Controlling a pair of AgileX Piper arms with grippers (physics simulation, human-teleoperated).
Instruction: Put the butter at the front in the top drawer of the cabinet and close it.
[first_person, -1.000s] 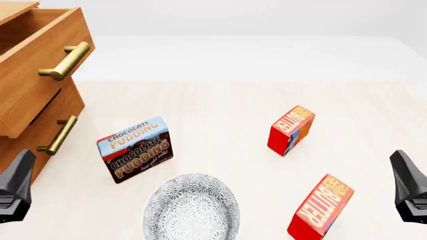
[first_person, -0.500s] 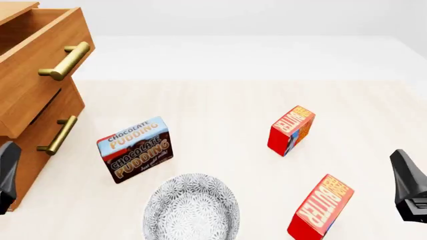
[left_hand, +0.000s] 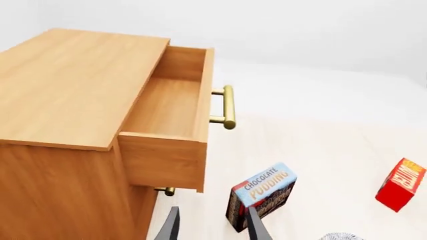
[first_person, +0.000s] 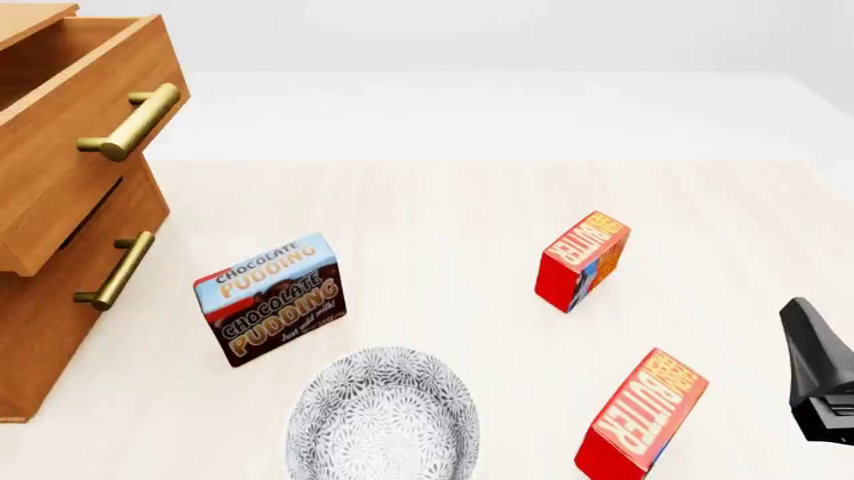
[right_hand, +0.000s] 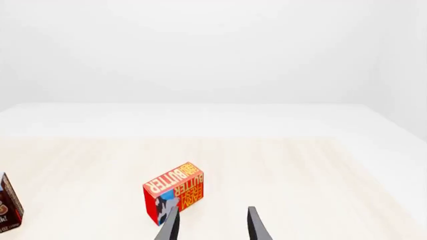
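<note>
Two red butter cartons stand on the table; the butter at the front (first_person: 643, 415) is near the table's near edge, and the other butter (first_person: 583, 260) lies farther back. The cabinet (first_person: 54, 300) stands at the left with its top drawer (first_person: 67, 170) pulled out and nothing in the part I can see. My right gripper (first_person: 814, 360) hovers to the right of the front butter, open and holding nothing (right_hand: 212, 225). A butter carton (right_hand: 173, 197) lies ahead of its fingers. My left gripper (left_hand: 213, 227) is open and holds nothing, near the cabinet's front corner; the front view does not show it.
A Chocolate Pudding box (first_person: 271, 298) stands between the cabinet and the butters. A grey patterned bowl (first_person: 383, 415) sits at the near edge in front of it. The lower drawer (first_person: 94, 260) is shut, and brass handles (first_person: 130, 122) stick out from both drawers.
My left gripper has slid off the left edge of the front view. The right gripper, the cartons and the drawer have not moved.
</note>
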